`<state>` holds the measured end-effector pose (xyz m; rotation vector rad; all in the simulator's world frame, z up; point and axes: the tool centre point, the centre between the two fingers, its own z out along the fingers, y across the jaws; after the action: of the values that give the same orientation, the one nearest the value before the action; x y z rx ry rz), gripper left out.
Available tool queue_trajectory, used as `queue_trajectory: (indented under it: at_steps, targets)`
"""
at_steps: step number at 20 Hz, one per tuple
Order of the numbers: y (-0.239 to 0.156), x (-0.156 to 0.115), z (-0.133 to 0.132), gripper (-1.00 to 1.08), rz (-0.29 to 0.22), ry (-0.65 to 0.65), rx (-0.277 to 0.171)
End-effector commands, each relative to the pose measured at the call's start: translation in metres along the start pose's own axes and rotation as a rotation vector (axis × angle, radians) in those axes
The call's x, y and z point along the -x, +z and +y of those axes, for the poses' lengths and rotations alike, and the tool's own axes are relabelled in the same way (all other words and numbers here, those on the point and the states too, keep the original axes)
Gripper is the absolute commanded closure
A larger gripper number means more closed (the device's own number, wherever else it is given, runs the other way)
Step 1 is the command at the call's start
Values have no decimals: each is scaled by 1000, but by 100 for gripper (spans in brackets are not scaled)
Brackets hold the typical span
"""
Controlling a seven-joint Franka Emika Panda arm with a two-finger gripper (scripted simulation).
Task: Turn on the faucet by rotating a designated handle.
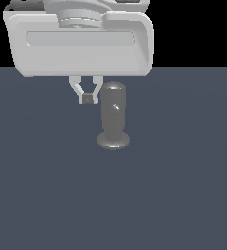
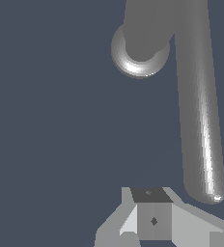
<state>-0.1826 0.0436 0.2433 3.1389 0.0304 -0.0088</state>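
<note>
We keep the tool [image 1: 88, 98] beside the faucet [image 1: 114, 114], on the exterior view's left, probably to push its handle [image 2: 201, 120] sideways. Its fingers are pressed together, holding nothing. The faucet stands upright on the tabletop [image 1: 47, 185]. The handle's long axis points toward the exterior camera.

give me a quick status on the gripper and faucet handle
Gripper shut, holding nothing, beside the faucet on the exterior view's left. Handle untouched, its tip just clear of the gripper. Nothing in the way.
</note>
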Motion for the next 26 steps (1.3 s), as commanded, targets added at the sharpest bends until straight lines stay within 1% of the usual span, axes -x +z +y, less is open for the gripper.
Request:
queue_trajectory:
  at_steps: [1, 6, 14, 26]
  targets:
    - [9, -4, -2, 108, 3, 1, -1]
    - [20, -10, -4, 108, 5, 2, -2]
    - [22, -11, -4, 108, 5, 3, -3]
    - [23, -21, 58, 108, 5, 3, -3]
